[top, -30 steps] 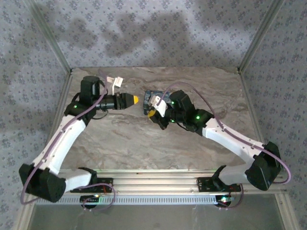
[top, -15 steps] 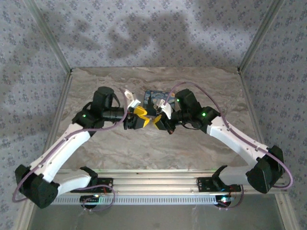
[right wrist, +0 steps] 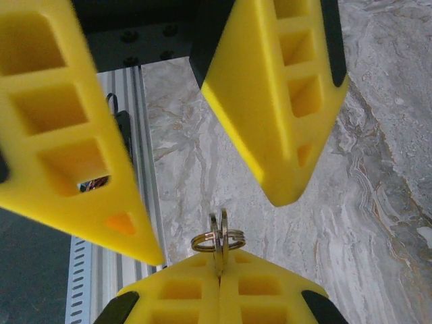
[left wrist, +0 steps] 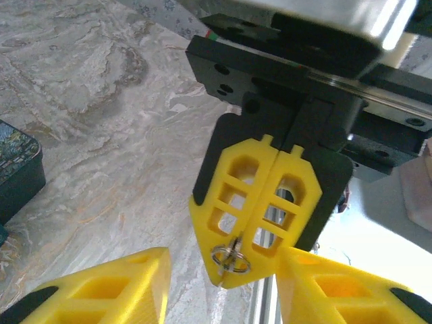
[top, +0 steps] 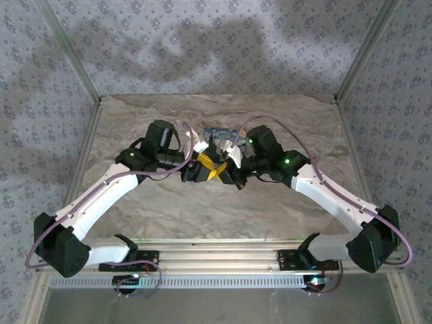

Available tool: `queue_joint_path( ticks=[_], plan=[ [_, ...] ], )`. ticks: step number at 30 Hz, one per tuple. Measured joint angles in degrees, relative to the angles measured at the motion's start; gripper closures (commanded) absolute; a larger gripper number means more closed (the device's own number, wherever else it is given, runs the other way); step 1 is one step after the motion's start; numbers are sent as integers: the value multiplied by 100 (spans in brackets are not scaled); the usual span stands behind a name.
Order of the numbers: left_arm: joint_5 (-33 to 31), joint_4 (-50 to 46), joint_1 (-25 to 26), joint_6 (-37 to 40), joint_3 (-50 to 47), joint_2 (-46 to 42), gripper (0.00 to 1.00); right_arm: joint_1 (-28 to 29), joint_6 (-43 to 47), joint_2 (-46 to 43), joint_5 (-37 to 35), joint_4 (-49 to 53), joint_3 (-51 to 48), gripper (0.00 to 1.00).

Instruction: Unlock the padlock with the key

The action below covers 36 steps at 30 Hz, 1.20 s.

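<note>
Right wrist view: the right gripper (right wrist: pixel 219 273) has its yellow fingers (right wrist: pixel 175 290) pressed flat together at 6 o'clock. The key (right wrist: pixel 222 233) is pinched in the seam between them, standing edge-on with its split ring (right wrist: pixel 202 241) threaded through the top. Just beyond the ring the left gripper (right wrist: pixel 221 228) faces in, its fingers spread well apart. One tip comes down at 8 o'clock of the ring and the other at 1 o'clock, and neither touches ring or key. They hold nothing.

From the left wrist the same meeting shows from the other side. The left fingers (left wrist: pixel 101 290) sit at 7 and 5 o'clock of the picture. The closed right fingers point down into the gap between them, with the ring hanging at their tip. Whether the left fingers touch the right ones I cannot tell from this angle. A dark blue box (left wrist: pixel 17 169) rests on the marbled table (left wrist: pixel 101 101) at 9 o'clock.

Top external view places both grippers tip to tip near the middle of the table. The box lies just at 12 o'clock of them, partly covered by the wrists. The left arm (top: pixel 101 202) runs back toward 8 o'clock and the right arm (top: pixel 324 196) toward 4 o'clock, down to the metal rail (top: pixel 216 253) at the near edge.
</note>
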<state>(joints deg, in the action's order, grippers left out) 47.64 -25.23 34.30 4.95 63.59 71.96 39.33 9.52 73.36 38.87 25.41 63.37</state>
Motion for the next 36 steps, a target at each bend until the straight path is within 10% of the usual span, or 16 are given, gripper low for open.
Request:
queue_joint_path(
  ticks=[9, 16, 24, 30, 36],
  plan=[
    [96, -24, 24, -7, 22, 140, 64, 0, -11, 0, 20, 13, 0, 100],
    [197, -28, 35, -105, 44, 181, 98, -15, -35, 2, -15, 33, 0, 100],
    [212, -26, 33, -166, 44, 190, 100, -26, -98, 2, -15, 31, 0, 99],
    [184, 232, -26, -560, 33, 190, 100, -133, -404, -59, -42, -321, -142, 52],
    [70, 1276, -603, -1950, -505, 118, 100, -822, -1641, -713, -457, -1300, -892, 44]
  ],
)
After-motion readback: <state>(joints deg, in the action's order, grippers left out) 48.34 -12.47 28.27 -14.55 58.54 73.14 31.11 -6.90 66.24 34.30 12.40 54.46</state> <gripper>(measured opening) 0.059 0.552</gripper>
